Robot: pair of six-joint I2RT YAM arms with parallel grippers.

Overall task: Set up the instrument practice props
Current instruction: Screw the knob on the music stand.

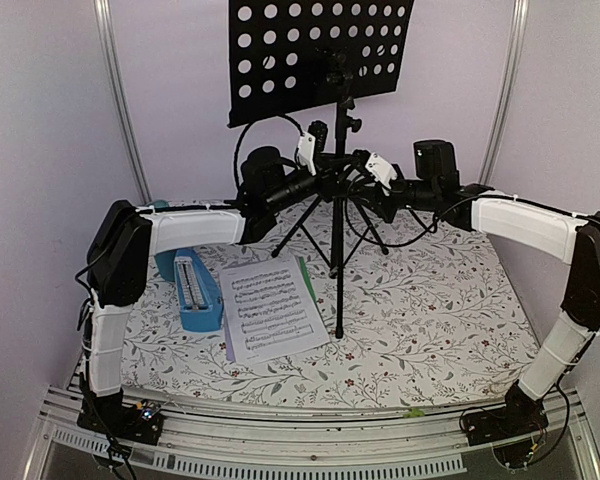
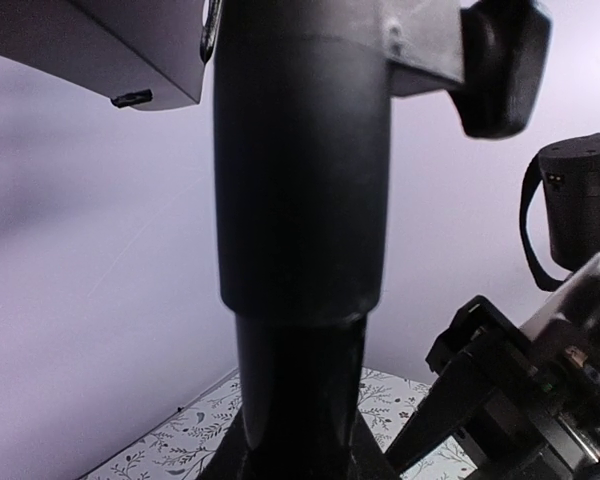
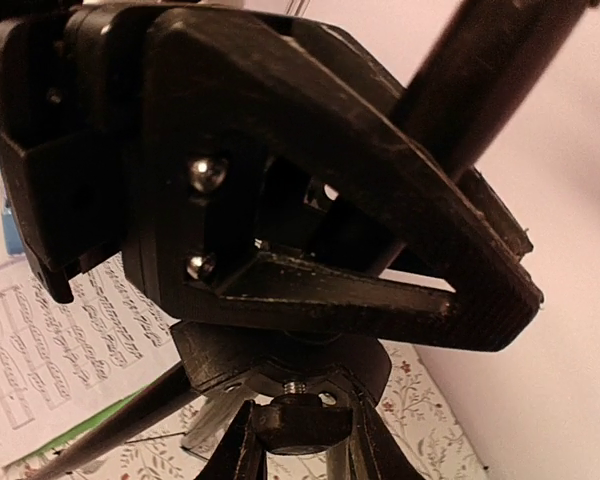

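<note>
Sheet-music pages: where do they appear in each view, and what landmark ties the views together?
Top external: sheet-music pages lie flat, left of centre, on the floral cloth.
Left wrist: not in it.
Right wrist: sheet-music pages at the lower left edge.
Shared landmark: the black music stand, seen in all three views.

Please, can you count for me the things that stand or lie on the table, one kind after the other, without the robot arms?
black music stand: 1
stack of sheet-music pages: 1
blue metronome: 1
teal cup, partly hidden: 1
Total: 4
</note>
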